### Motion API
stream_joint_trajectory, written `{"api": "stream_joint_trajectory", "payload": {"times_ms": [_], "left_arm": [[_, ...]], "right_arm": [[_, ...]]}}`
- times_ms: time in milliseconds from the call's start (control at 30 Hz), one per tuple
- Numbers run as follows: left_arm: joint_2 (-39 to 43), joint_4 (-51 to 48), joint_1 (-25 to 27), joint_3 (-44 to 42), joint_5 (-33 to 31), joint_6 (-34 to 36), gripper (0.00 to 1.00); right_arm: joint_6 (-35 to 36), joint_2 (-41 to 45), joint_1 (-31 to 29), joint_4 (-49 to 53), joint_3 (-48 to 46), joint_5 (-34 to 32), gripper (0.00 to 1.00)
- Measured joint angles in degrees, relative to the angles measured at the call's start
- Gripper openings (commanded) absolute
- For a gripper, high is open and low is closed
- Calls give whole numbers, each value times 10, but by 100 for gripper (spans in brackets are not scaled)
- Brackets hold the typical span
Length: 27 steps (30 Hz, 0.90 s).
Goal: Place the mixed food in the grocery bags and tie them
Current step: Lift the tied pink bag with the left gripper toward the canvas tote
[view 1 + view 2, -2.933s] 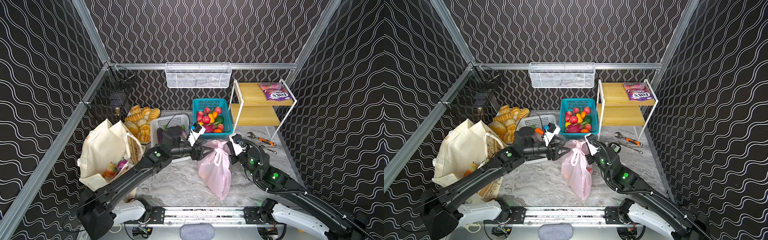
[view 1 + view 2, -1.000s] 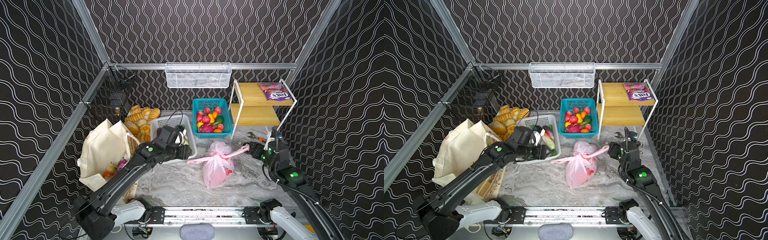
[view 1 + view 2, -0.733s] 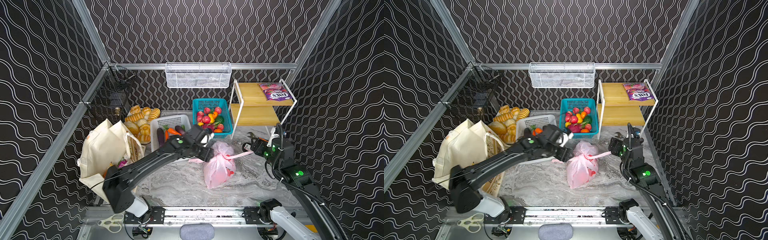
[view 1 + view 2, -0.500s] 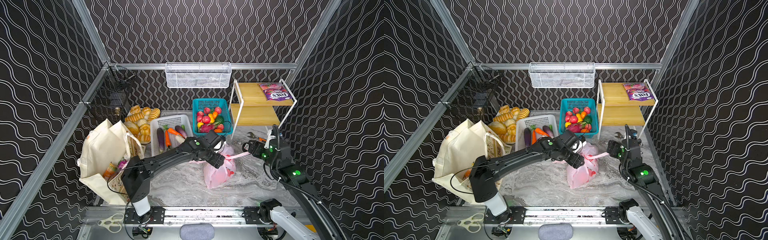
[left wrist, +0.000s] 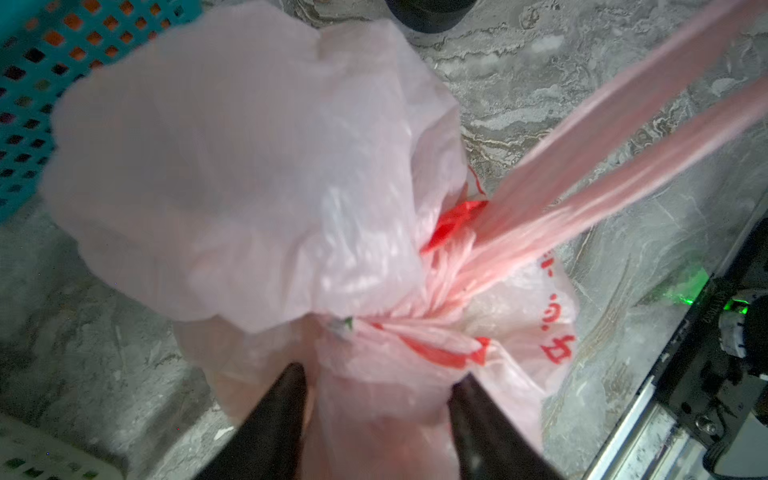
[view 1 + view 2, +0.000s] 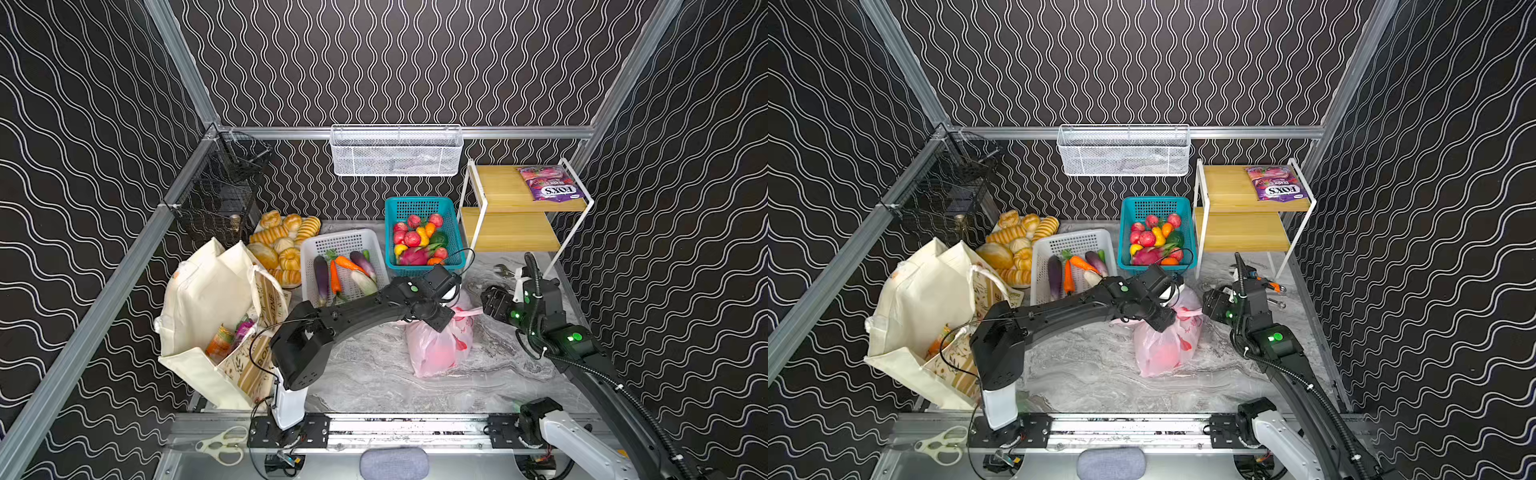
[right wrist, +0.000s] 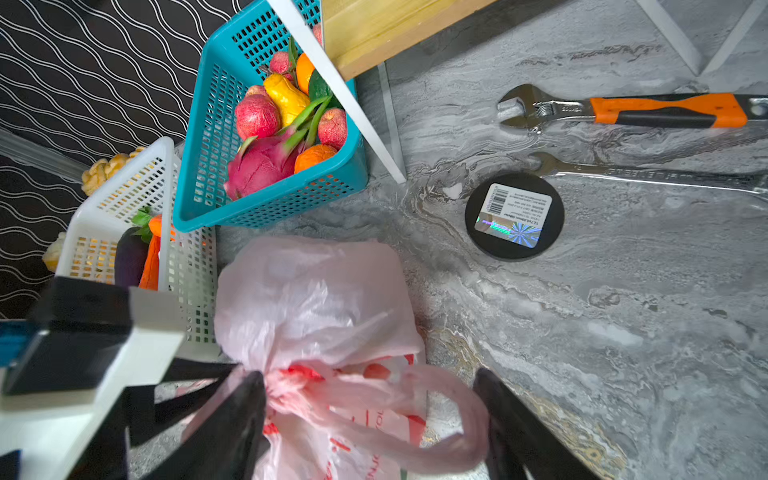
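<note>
- Location: pink plastic bag [image 6: 436, 349] on the tabletop [image 6: 365, 378] before the teal basket [image 6: 417, 202], neck gathered.
- left gripper [image 5: 380, 372] straddles that neck; grip unconfirmed.
- right gripper [image 7: 368, 378] wide; the loop handle [image 7: 453, 399] lies slack inside its jaws, so this arm is placed to pull.

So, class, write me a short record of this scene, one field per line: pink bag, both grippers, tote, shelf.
Pink bag: lying on the marble table, neck bunched, red showing through.
Left gripper: fingers straddle bag plastic near the bunched neck; grip unclear.
Right gripper: jaws wide apart, a loop handle slack between them.
Canvas tote: standing open at the left, packets inside.
Shelf top: purple FOX'S pouch lying flat.
</note>
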<state>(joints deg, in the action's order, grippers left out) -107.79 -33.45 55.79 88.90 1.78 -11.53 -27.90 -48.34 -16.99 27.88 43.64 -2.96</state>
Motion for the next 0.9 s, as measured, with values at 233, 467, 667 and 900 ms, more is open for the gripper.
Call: {"api": "stream_joint_trajectory", "payload": {"times_ms": [233,467,667,900], "left_arm": [[131,6,0,-17,-7,26,1],[292,-41,0,2,-82,77,0],[374,-120,-75,113,-189,180,0],[379,-213,-306,183,-247,286,0]], "right_arm": [[2,18,0,-1,2,-11,79],[16,16,-1,-9,31,3,79],[20,-2,-1,-27,54,40,78],[15,-21,-1,-42,75,72,76]]}}
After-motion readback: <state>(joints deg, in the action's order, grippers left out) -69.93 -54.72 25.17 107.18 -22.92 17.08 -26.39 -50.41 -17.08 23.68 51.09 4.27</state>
